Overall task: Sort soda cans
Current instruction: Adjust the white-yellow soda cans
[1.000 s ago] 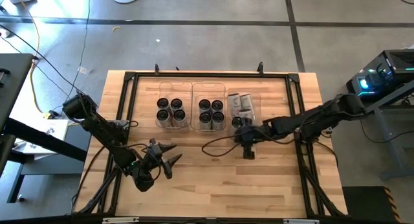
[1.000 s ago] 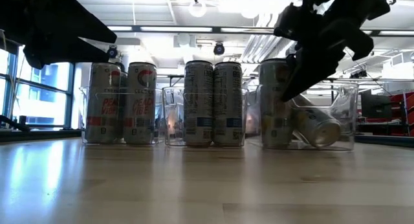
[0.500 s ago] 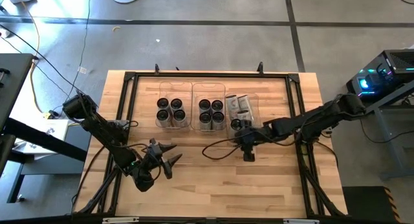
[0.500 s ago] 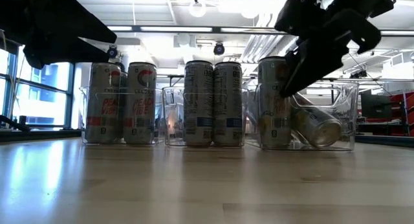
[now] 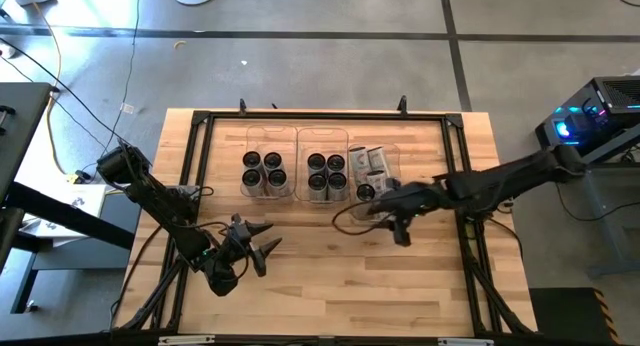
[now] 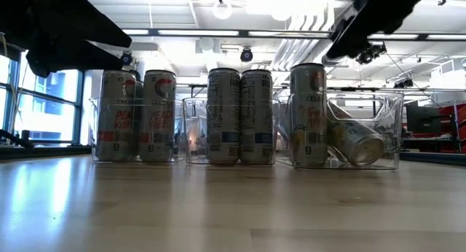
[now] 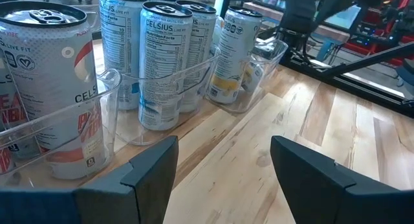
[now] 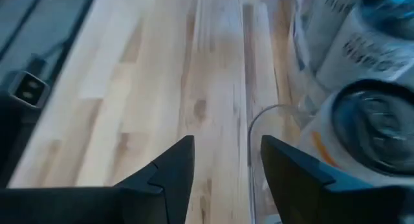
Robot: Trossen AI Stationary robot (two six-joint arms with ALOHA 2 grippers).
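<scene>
Three clear bins stand in a row at the table's far middle. The left bin (image 5: 264,172) holds several upright soda cans (image 6: 138,115), and so does the middle bin (image 5: 325,174), whose cans show in the low view (image 6: 240,115). The right bin (image 5: 385,156) holds one upright can (image 6: 309,113) at its near left corner and cans lying on their sides (image 5: 372,161). My right gripper (image 5: 378,206) is open and empty, raised just near of that upright can (image 8: 375,127). My left gripper (image 5: 265,242) is open and empty near the table's near left, well away from the bins.
A black frame (image 5: 300,116) runs round the table's edges. A dark cable (image 5: 345,218) loops in the air from my right arm. Bare wood (image 5: 320,286) lies between the bins and the near edge.
My right gripper has gone up and toward the table's right edge, away from the upright can in the right bin. The can now stands uncovered in the bin.
</scene>
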